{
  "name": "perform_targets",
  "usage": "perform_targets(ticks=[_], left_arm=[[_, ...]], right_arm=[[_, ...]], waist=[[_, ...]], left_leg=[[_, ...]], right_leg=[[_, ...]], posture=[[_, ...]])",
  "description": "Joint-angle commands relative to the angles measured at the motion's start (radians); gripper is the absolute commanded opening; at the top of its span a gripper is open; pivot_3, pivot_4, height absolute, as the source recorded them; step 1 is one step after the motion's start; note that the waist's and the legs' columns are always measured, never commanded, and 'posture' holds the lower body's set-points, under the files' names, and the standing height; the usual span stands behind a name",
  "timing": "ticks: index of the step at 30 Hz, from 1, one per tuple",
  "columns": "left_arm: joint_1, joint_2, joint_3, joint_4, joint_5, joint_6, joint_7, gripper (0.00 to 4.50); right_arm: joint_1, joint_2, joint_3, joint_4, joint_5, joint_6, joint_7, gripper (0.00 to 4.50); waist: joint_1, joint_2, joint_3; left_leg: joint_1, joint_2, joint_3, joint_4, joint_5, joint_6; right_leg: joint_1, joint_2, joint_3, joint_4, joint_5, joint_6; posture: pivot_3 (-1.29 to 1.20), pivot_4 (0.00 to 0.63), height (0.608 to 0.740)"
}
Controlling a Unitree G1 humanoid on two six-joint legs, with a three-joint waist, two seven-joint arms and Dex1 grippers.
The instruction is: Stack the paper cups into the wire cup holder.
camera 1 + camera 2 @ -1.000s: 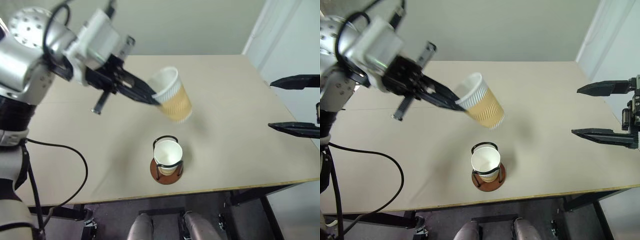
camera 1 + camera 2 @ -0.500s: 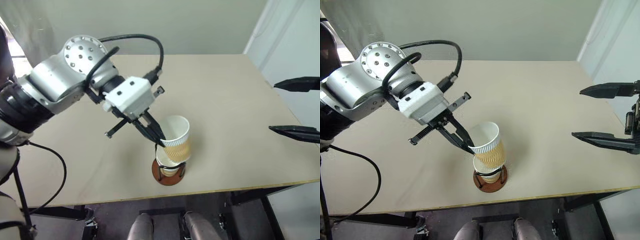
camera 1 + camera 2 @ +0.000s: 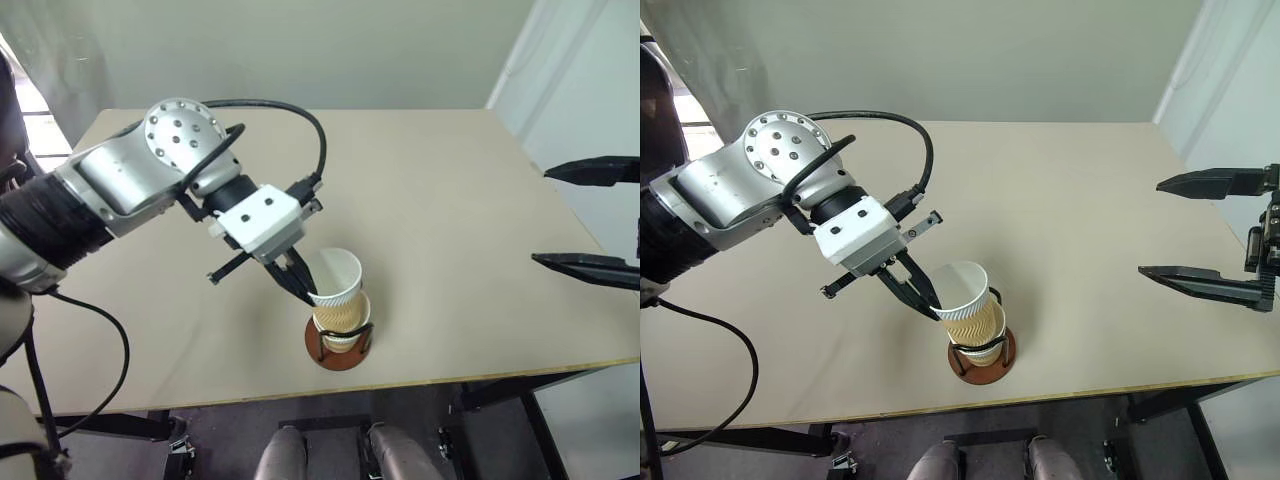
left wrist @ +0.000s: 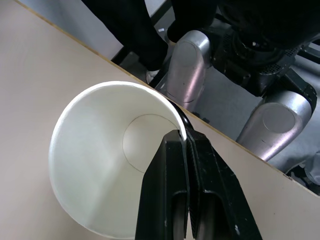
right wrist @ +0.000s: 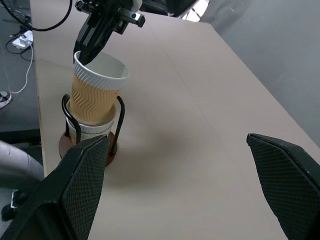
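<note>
- The wire cup holder [image 3: 980, 357] stands near the front edge of the table [image 3: 1070, 210], its reddish-brown base flat on the surface and its black wire loops upright around the cups.
- One paper cup [image 5: 95, 127] is already seated in the holder; only its white rim band shows below the cup now entering it.
- The held cup [image 3: 966, 303] is partly nested into the seated one, leaning slightly rather than square, with the upper part of its ribbed tan wall above the wire loops.
- The left gripper [image 3: 923, 301] is clamped on the held cup's rim, one black finger inside the white wall and one outside (the left wrist view shows the two fingers pinched close together on the rim).
- Change noted: a second ago the cup hung tilted in the air, well above and behind the holder; half a second ago it was just over the holder's mouth; it has now come down into the seated cup.
- Judgement: the insertion is under way but not finished. The cup appears to need a further short push, and straightening, before release.
- Risk: releasing on the lean could leave it cocked against a loop.
- The right gripper [image 3: 590, 215] hangs over the table's right edge, well apart from the holder, its fingers spread wide and holding nothing.
- No third cup is to be seen on the table.
</note>
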Motion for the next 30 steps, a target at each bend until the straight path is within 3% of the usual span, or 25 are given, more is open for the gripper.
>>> perform_targets(ticks=[1,7,8,11,20,25,30], left_arm=[[-0.019,-0.010,0.024,0.020,0.027,-0.035,-0.035,0.05],[-0.013,-0.033,0.031,0.049,0.036,-0.035,-0.035,0.05],[-0.012,-0.039,0.031,0.060,0.042,-0.036,-0.035,0.23],[-0.006,-0.058,0.034,0.089,0.063,-0.044,-0.035,1.04],[0.000,-0.075,0.041,0.114,0.085,-0.063,-0.035,4.36],[0.020,-0.100,0.112,0.165,0.099,-0.069,-0.035,4.46],[0.088,-0.110,0.311,0.223,0.070,0.044,-0.035,4.46]], right_arm=[[-0.007,-0.008,-0.035,-0.008,0.017,-0.009,-0.010,4.50],[-0.002,-0.004,-0.033,-0.016,0.018,-0.008,-0.016,4.50],[0.000,-0.004,-0.033,-0.018,0.019,-0.006,-0.016,4.50],[0.005,-0.002,-0.036,-0.024,0.027,-0.003,-0.018,4.50],[0.005,-0.006,-0.034,-0.033,0.054,0.002,-0.026,4.50],[-0.008,-0.006,-0.004,-0.022,0.057,-0.013,-0.028,4.50],[-0.027,-0.012,0.057,0.013,0.025,-0.046,-0.009,4.50]], waist=[[0.000,0.000,0.000],[0.000,0.000,0.000],[0.000,0.000,0.000],[0.001,0.000,0.000],[0.001,0.000,0.000],[0.002,0.000,0.000],[0.001,0.000,0.000]], left_leg=[[0.000,0.000,0.000,0.000,0.000,0.000],[0.000,0.000,0.000,0.001,0.000,0.000],[0.000,-0.001,0.001,0.001,0.000,0.000],[0.000,0.000,0.000,0.001,0.000,0.000],[0.000,-0.001,0.001,0.001,0.000,0.000],[0.000,-0.001,0.001,0.001,0.000,0.000],[0.000,0.000,0.001,0.001,0.000,0.000]], right_leg=[[0.000,0.000,0.000,0.000,0.000,0.000],[0.001,0.000,0.000,0.000,0.000,0.000],[0.001,0.000,0.000,0.000,0.000,0.000],[0.001,0.000,0.000,0.000,0.000,0.000],[0.001,0.000,0.000,0.000,0.001,0.003],[0.001,0.000,0.000,0.000,0.001,0.003],[0.001,0.000,0.000,0.000,0.002,0.004]], posture=[[0.00,0.150,0.740],[0.00,0.150,0.740],[0.00,0.150,0.740],[0.00,0.150,0.740],[0.00,0.150,0.740],[0.00,0.150,0.740],[0.00,0.150,0.740]])
